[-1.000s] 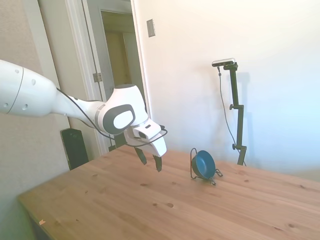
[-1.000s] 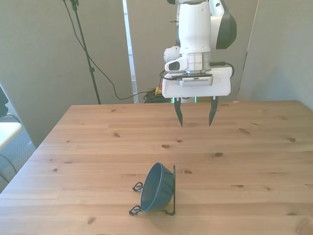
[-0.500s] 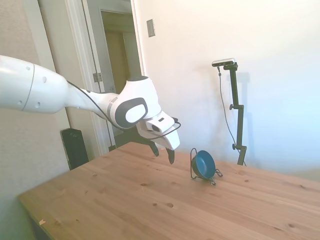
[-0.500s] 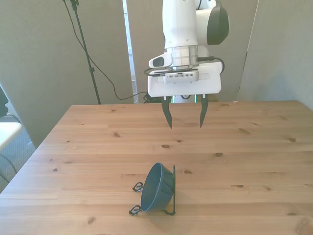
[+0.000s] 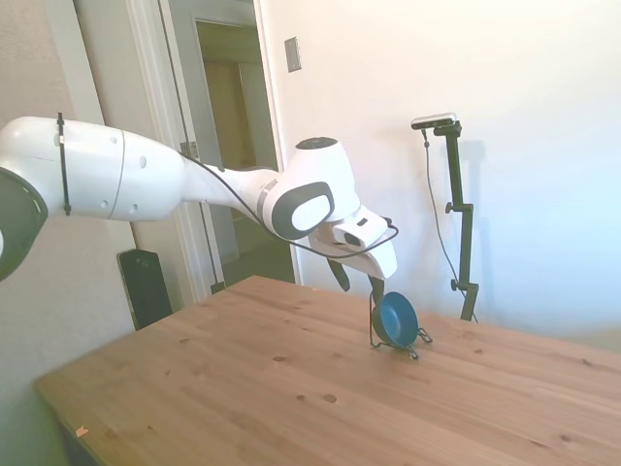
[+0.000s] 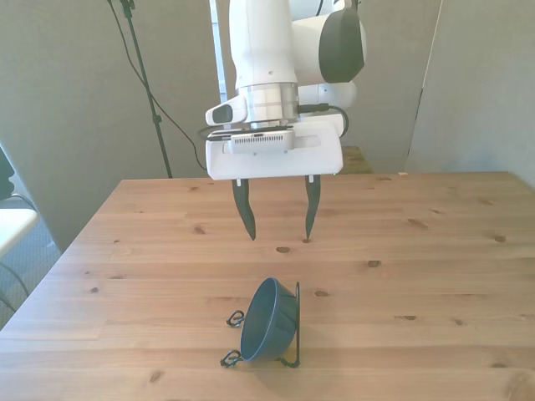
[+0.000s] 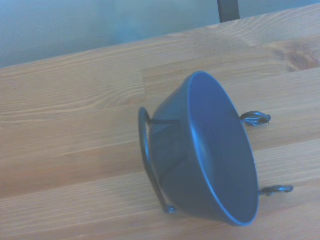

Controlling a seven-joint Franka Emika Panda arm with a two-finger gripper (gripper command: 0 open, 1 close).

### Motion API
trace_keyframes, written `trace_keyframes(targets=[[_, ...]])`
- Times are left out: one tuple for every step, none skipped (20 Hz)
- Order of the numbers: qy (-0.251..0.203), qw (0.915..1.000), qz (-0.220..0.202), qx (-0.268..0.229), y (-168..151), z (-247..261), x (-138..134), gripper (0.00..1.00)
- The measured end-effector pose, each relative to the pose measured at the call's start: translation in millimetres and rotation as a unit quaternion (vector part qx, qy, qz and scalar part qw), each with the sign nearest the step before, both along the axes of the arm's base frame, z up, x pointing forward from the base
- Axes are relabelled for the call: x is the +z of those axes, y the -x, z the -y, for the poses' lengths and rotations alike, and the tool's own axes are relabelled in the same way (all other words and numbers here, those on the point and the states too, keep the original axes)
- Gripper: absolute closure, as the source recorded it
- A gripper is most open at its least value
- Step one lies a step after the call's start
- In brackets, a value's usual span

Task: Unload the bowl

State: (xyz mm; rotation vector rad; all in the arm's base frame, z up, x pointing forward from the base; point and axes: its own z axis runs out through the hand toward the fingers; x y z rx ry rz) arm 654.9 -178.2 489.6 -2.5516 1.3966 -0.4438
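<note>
I see the bowl as smooth and plain with a soft sheen, dark blue. The stand holding it is thin black wire. The table is pale knotty wood, matt. The gripper has a glossy white shell and dark fingers.

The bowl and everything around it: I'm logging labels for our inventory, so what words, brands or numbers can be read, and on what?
None can be read.
The bowl is plain dark blue.
Its wire stand is bare.
The pincer housing and the table show no legible print.
</note>
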Motion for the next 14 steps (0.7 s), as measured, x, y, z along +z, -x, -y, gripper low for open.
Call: trace_keyframes(targets=[[0.003, 1.0, -0.003, 0.007, -3, 4, -4, 0.0], [0.007, 0.9998, -0.006, 0.017, -6, 8, -7, 0.0], [0.011, 0.9996, -0.007, 0.023, -10, 11, -11, 0.0], [0.014, 0.9994, -0.008, 0.03, -13, 13, -15, 0.0], [0.018, 0.9991, -0.009, 0.039, -17, 14, -19, 0.0], [0.022, 0.9985, -0.01, 0.049, -21, 14, -24, 0.0], [0.026, 0.9976, -0.011, 0.063, -24, 13, -29, 0.0], [0.026, 0.9964, -0.012, 0.079, -27, 11, -34, 0.0], [0.025, 0.9951, -0.012, 0.095, -30, 8, -39, 0.0], [0.023, 0.9935, -0.011, 0.111, -32, 5, -44, 0.0], [0.019, 0.9917, -0.009, 0.127, -35, 3, -48, 0.0], [0.017, 0.9899, -0.007, 0.141, -36, 1, -51, 0.0], [0.014, 0.9883, -0.003, 0.152, -38, 0, -53, 0.0], [0.011, 0.9866, 0.001, 0.163, -39, 0, -55, 0.0]])
